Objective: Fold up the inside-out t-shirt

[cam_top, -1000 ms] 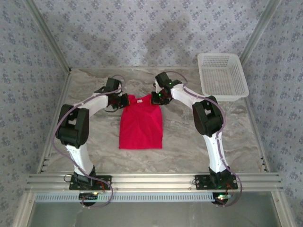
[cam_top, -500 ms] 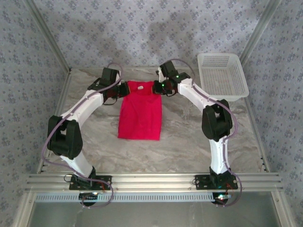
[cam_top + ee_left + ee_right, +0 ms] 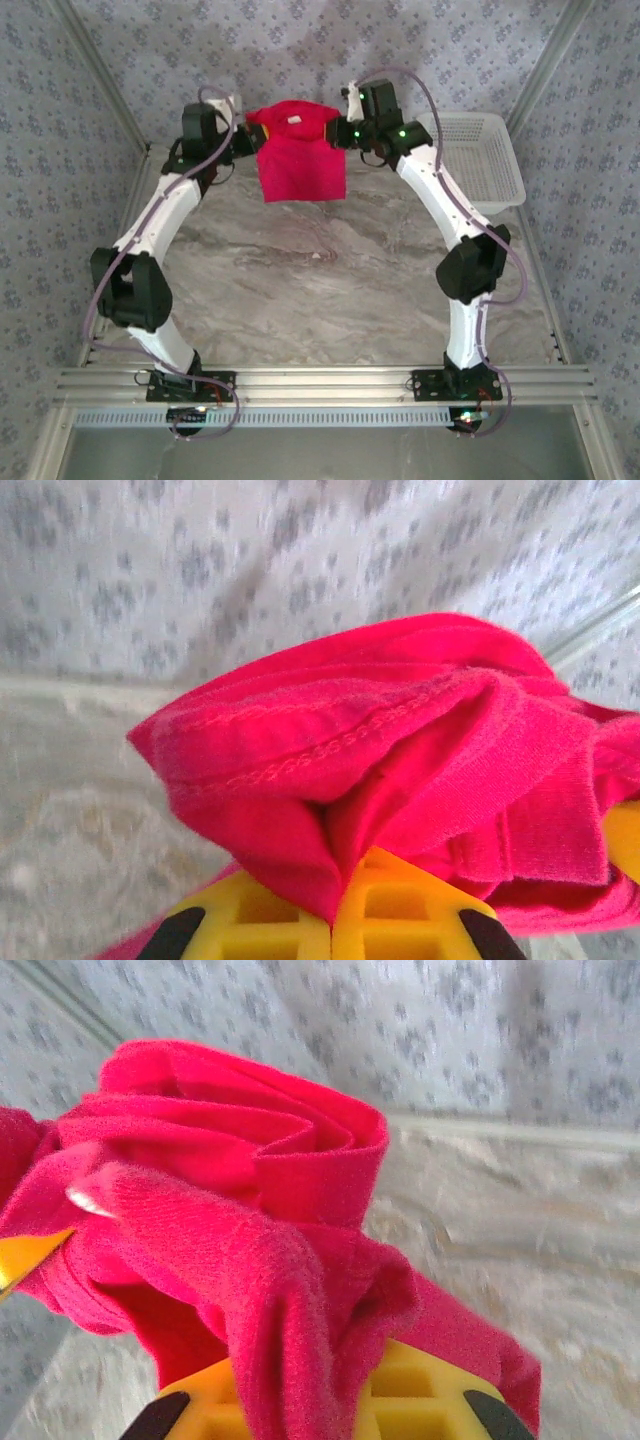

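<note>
Red inside-out t-shirt (image 3: 300, 165) hangs lengthwise above the surface (image 3: 330, 270), its top edge stretched between left gripper (image 3: 247, 136) and right gripper (image 3: 336, 132), both clamped on it.

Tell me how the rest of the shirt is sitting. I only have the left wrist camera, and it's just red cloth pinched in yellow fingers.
Observer: The t-shirt hangs as a flat panel between the left gripper and the right gripper. Its bottom hem looks to be off the table.
Operator: Is the right side actually gripped?
Observer: Yes. In the right wrist view the cloth is bunched between that gripper's yellow fingers.
Operator: Anything close by?
Observer: A white basket sits at the far right corner, apart from the shirt.
</note>
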You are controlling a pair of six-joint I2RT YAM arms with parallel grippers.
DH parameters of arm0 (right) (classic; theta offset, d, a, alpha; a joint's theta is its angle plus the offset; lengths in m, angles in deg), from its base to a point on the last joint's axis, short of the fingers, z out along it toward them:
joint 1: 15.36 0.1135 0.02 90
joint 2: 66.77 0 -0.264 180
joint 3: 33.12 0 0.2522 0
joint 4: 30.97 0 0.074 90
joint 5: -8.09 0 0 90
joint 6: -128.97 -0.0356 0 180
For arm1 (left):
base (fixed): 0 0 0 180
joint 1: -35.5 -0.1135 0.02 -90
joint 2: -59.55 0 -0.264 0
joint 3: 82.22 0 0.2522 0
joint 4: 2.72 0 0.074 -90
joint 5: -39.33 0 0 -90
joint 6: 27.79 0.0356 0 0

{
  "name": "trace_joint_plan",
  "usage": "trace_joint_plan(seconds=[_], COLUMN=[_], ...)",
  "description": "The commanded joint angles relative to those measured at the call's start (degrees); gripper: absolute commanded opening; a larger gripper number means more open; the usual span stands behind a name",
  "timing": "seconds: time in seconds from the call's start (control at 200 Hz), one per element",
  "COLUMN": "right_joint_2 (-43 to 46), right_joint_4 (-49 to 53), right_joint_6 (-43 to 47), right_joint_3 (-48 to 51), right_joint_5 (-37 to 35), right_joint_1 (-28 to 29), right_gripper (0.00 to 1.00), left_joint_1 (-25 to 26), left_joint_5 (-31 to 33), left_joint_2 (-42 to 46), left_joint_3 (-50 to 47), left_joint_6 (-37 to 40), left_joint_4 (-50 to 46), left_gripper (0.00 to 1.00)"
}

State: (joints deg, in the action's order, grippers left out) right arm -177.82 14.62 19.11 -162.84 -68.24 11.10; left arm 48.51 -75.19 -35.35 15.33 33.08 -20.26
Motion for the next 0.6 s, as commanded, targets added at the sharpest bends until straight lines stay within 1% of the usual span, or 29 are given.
trace_joint_plan(seconds=[0.0,0.065,0.14,0.22,0.265,0.35,0.425,0.495,0.595], right_joint_2=[6.52,10.85,16.14,21.52,23.82,26.47,27.45,27.47,25.78], right_joint_4=[-4.85,-8.50,-12.94,-16.38,-17.54,-17.44,-17.68,-17.48,-16.58], right_joint_6=[1.94,0.18,-2.78,-5.79,-7.33,-8.92,-9.48,-9.25,-8.56], right_joint_3=[14.68,26.01,38.30,48.75,52.74,55.95,56.79,56.24,54.11], right_joint_5=[-1.13,-1.58,-2.06,-4.99,-6.91,-9.32,-10.29,-11.11,-11.22], right_joint_1=[2.63,4.16,6.61,10.37,12.44,15.26,15.95,15.85,14.73], right_gripper=[0.00,0.00,0.00,0.00,0.00,0.00,0.00,0.00,0.00], left_joint_1=[1.21,2.81,5.29,7.29,8.25,9.03,9.13,9.13,8.97], left_joint_5=[-2.09,-1.35,0.68,2.90,4.72,7.80,9.14,9.66,10.47], left_joint_2=[6.64,10.58,15.52,21.45,25.26,31.36,34.24,33.81,29.96], left_joint_3=[-14.06,-23.60,-32.85,-40.83,-44.51,-47.97,-48.78,-48.03,-46.47], left_joint_6=[-1.39,-1.89,-1.88,-2.49,-2.97,-3.46,-3.83,-3.40,-2.47], left_joint_4=[10.52,14.10,15.10,14.74,14.04,11.49,10.10,8.22,5.95], left_gripper=[0.00,0.00,0.00,0.00,0.00,0.00,0.00,0.00,0.00])
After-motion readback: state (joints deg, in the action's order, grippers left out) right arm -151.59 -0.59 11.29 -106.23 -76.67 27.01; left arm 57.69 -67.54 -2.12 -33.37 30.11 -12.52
